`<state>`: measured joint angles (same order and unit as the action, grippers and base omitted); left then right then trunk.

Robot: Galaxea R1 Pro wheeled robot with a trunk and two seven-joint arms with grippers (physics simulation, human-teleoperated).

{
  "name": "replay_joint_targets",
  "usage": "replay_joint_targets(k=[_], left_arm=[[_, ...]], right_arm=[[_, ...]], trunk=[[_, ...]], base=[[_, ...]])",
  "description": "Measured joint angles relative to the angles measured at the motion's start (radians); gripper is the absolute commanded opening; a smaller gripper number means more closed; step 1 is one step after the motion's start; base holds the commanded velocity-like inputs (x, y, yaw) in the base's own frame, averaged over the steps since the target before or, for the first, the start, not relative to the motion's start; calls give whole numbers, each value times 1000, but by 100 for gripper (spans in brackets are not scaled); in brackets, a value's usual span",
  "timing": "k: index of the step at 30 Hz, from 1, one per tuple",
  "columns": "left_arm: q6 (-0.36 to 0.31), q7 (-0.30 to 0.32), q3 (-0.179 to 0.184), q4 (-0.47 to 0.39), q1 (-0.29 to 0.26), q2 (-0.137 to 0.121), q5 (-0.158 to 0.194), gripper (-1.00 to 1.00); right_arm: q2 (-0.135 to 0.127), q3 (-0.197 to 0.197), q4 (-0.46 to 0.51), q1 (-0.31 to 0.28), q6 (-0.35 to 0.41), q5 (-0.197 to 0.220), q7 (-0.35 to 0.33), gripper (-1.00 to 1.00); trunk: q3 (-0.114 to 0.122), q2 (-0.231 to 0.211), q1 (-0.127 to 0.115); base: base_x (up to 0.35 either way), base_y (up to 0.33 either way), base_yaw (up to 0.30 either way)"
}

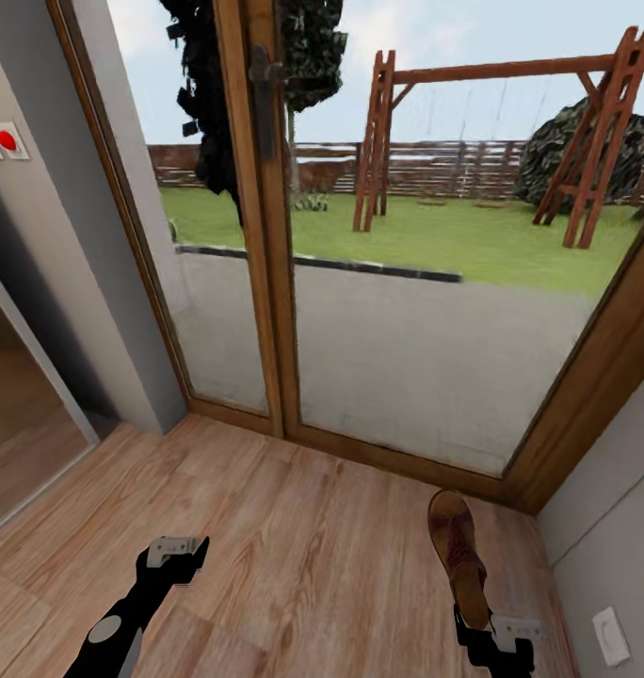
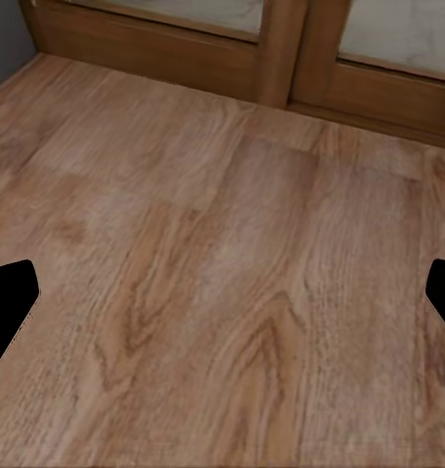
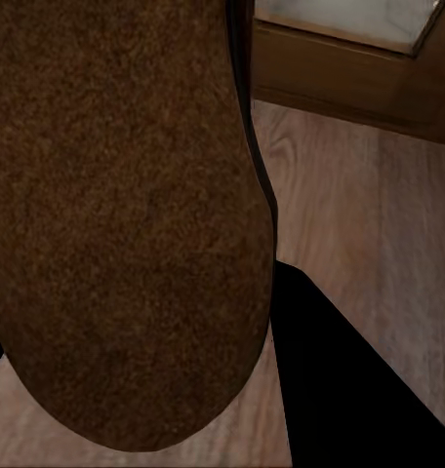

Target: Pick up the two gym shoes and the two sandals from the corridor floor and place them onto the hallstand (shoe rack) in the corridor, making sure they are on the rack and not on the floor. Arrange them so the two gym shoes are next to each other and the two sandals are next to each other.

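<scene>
One brown leather sandal (image 1: 457, 556) is held above the wood-plank corridor floor (image 1: 303, 527) at the lower right, toe pointing toward the glass door. My right gripper (image 1: 474, 620) is shut on its heel end. In the right wrist view the sandal's dark brown sole (image 3: 125, 214) looms close, with a black finger (image 3: 349, 390) beside it. My left gripper (image 1: 178, 554) hangs open over bare floor (image 2: 222, 253) at the lower left, its fingertips (image 2: 8, 302) wide apart with nothing between them. The gym shoes, the other sandal and the hallstand are out of view.
A wooden-framed glass door (image 1: 265, 235) stands straight ahead, with a garden behind it. A grey wall with a socket (image 1: 611, 636) closes the right side. At the left are a grey wall with red switches (image 1: 7, 141) and a mirrored sliding door (image 1: 21, 414).
</scene>
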<state>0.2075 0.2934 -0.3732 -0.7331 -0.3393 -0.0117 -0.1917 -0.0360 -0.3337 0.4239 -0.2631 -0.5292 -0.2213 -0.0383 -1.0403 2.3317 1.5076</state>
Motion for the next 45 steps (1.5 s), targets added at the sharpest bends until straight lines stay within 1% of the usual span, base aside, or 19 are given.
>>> replay_joint_targets(k=[5,14,18,20,23,29,34,45], left_arm=[[0,0,0,5,0,0,1,100],[3,-1,-1,15,3,-3,34,100],[29,-17,-26,34,5,-3,46,100],[52,-33,-41,45,7,-3,48,100],[76,-55,-53,68,15,-3,50,100],[106,-77,-60,90,35,-3,52,100],[147,-82,-59,99,41,2,46,100],[153,-83,-59,107,41,3,49,100]], right_arm=[[0,0,0,0,0,0,0,-100],[0,1,-2,0,0,0,0,-100],[0,2,-2,0,0,0,0,-100],[0,2,-2,0,0,0,0,-100],[0,2,-2,0,0,0,0,-100],[0,2,-2,0,0,0,0,-100],[0,2,-2,0,0,0,0,-100],[0,2,-1,0,0,0,0,-100]], trunk=[[0,0,0],[0,0,1],[0,0,1],[0,0,1],[0,0,1],[3,0,1],[6,0,0],[12,0,0]], base=[[303,-55,263],[116,-5,276],[15,-1,277],[5,0,277],[3,0,277],[18,0,277],[234,-100,277],[287,-200,277]])
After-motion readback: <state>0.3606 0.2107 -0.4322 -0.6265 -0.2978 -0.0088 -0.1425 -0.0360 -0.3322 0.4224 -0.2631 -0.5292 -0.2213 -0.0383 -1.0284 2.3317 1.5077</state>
